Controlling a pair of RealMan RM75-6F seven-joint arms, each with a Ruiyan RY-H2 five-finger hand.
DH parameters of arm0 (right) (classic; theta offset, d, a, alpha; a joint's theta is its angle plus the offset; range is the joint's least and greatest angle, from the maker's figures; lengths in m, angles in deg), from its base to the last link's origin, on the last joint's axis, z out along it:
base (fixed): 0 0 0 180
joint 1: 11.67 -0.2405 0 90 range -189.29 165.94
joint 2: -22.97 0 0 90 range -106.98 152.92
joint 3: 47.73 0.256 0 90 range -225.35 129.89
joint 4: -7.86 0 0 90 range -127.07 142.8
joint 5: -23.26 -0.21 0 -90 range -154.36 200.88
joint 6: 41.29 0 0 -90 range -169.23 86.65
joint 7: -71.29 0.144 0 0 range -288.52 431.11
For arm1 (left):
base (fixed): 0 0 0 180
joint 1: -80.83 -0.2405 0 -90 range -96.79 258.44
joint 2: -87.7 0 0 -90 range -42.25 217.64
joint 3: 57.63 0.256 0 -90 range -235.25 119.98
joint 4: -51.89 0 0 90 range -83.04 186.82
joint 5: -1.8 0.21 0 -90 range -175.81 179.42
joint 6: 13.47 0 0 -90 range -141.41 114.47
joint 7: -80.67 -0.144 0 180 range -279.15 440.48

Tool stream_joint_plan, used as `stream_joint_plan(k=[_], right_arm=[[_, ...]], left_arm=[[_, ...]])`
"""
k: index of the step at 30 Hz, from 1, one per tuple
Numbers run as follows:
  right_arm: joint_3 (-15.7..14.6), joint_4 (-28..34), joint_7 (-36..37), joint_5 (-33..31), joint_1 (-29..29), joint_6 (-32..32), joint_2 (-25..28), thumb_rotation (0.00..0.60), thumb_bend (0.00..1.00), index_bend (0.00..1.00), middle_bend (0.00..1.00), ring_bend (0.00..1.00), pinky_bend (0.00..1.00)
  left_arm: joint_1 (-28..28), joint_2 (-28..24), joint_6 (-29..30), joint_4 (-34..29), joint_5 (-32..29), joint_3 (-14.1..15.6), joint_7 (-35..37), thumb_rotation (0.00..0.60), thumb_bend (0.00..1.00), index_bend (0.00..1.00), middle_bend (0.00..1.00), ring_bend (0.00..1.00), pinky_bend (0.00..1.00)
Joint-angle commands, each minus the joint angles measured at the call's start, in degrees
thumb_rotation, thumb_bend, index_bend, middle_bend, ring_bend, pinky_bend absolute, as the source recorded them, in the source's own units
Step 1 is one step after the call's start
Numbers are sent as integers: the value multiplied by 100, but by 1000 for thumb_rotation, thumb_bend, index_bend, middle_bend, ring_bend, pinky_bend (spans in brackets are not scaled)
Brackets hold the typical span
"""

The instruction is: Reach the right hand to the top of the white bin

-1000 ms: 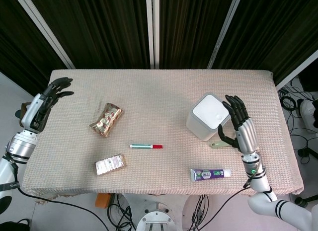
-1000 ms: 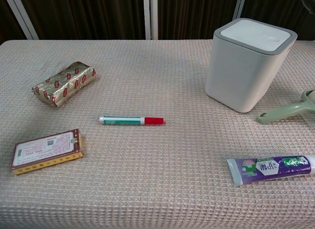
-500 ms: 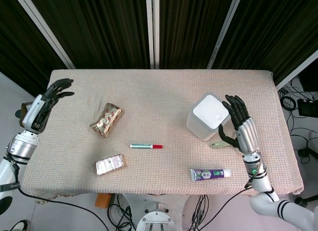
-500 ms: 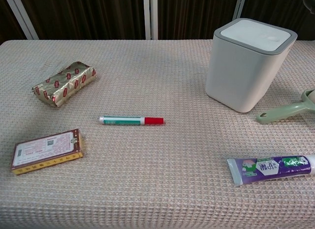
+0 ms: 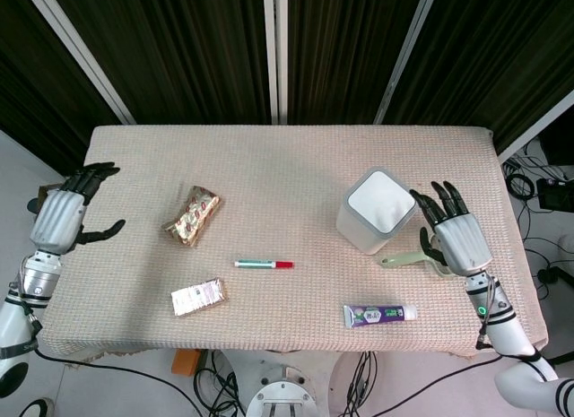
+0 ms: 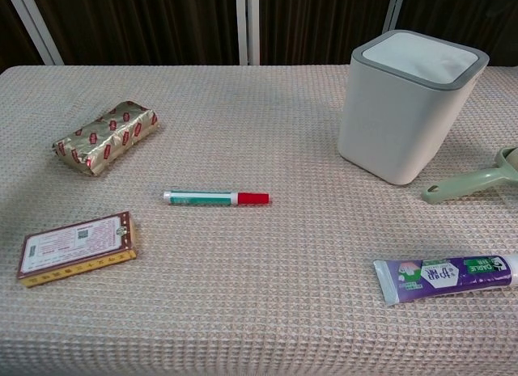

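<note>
The white bin (image 5: pixel 377 210) (image 6: pixel 408 103) stands upright on the right part of the table, its flat white lid framed by a grey rim. My right hand (image 5: pixel 455 238) hovers just right of the bin, fingers spread, holding nothing and apart from the bin. My left hand (image 5: pixel 65 218) hangs at the table's left edge, fingers apart and empty. Neither hand shows in the chest view.
A green scoop (image 5: pixel 408 258) (image 6: pixel 471 183) lies between the bin and my right hand. A purple toothpaste tube (image 5: pixel 379 315) (image 6: pixel 443 276) lies near the front edge. A red-capped marker (image 5: pixel 264 264), a gold snack pack (image 5: pixel 192 214) and a small box (image 5: pixel 198 296) lie to the left.
My right hand has moved right and toward the front, away from the bin. My left hand has dropped toward the front along the left edge. The objects have not moved.
</note>
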Motion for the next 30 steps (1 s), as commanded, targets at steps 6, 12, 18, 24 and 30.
stream_joint_plan(k=[6,12,18,24,30], right_arm=[[-174,-213,261,-49,90,209,-10,453,689,0,225,0,0],[-160,-317,403,94,38,170,-124,451,707,0,131,0,0],[-179,-248,416,70,-27,374,-122,452,705,0,101,0,0],[-211,-170,489,40,-81,572,-95,453,722,0,155,0,0],[-178,-42,595,47,-117,603,-24,452,722,0,243,0,0]], left_arm=[[-473,844,334,1147,57,539,-636,600,234,172,124,100,199],[-513,873,336,1270,72,533,-434,600,236,172,124,100,199],[-517,872,298,1292,86,527,-379,596,236,171,124,100,199],[-524,871,251,1303,80,521,-325,583,237,171,124,100,199],[-527,842,240,1290,92,506,-309,572,237,171,124,100,199]])
